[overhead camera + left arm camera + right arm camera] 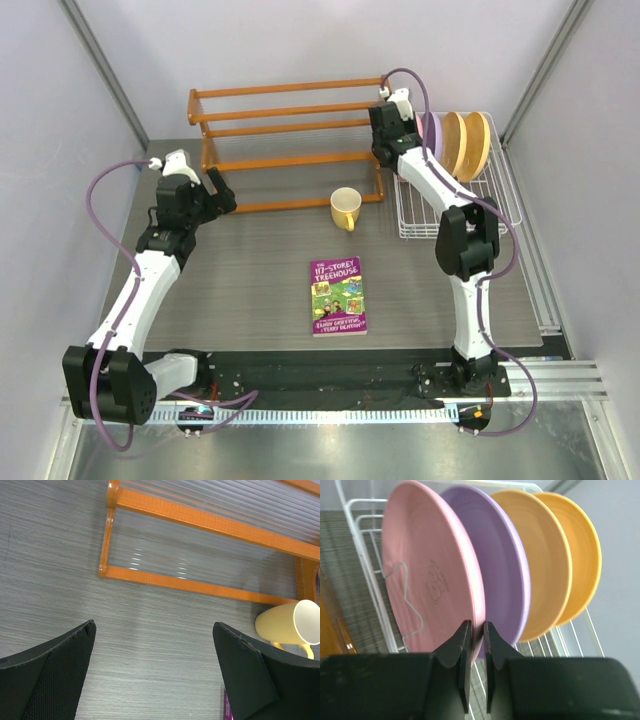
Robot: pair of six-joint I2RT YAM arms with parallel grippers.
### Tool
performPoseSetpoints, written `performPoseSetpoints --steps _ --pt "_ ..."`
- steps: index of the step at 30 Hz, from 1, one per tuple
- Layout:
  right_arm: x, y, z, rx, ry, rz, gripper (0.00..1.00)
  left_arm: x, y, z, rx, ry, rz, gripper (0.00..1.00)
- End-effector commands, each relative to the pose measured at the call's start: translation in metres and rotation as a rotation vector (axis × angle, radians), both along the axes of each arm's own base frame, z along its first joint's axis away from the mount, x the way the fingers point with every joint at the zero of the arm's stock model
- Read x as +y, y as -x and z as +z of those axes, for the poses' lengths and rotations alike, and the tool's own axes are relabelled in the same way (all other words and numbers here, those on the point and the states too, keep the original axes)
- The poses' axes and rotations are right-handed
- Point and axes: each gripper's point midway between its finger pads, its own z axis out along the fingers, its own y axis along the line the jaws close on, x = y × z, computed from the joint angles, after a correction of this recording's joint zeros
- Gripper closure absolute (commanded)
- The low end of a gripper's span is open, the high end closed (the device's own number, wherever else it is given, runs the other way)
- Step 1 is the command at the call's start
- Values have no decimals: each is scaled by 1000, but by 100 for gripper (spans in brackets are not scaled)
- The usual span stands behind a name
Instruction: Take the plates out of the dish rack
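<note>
Pink plastic caught between black fingers: the right gripper (476, 639) pinches the rim of the pink plate (430, 575), with one finger on the plate's face and the other behind it. The plate stands on edge in the white wire dish rack (420, 215), closest to the gripper in a row of four. Behind it, going away from the fingers, stand the lilac plate (505, 565), an orange-tan plate (545, 565) and a brighter orange plate (582, 560), all upright and overlapping. Seen from above, the right arm stretches along the rack's left side with its wrist against the row, and the pink plate is mostly hidden in that view.

Across the table, the left gripper (152, 675) hangs over grey matting (150, 630) with its fingers spread wide. Ahead of it run the rails of an orange wooden shelf (200, 517), and a yellow mug (287, 622) shows just past its right finger. A purple paperback (338, 296) lies flat, closer to the arm bases than either gripper is.
</note>
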Motion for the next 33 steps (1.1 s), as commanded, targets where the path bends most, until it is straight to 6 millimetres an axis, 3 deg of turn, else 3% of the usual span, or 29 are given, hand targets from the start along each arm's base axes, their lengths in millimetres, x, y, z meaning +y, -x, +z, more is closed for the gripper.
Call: performPoseSetpoints --steps 1,7,10,11,15,23,33 --pt "-12 9 5 -10 -1 -32 89 -1 -2 1 -17 -5 -18 0" --pt "-18 18 19 -58 12 -56 99 -3 -2 0 -15 -4 -28 1" --pt "-25 28 47 -160 39 -106 99 -5 -5 -2 -8 -4 -43 1" --pt "-28 34 44 -136 102 -102 99 -6 -5 -4 6 0 -42 1" --pt "-38 46 87 -276 124 -180 99 -12 -10 -14 62 -4 -79 0" --pt "-44 67 104 -339 223 -272 99 -10 -7 -9 30 -21 -67 1" --pt "-47 101 170 -490 206 -331 97 -18 -6 -9 22 -33 -99 1"
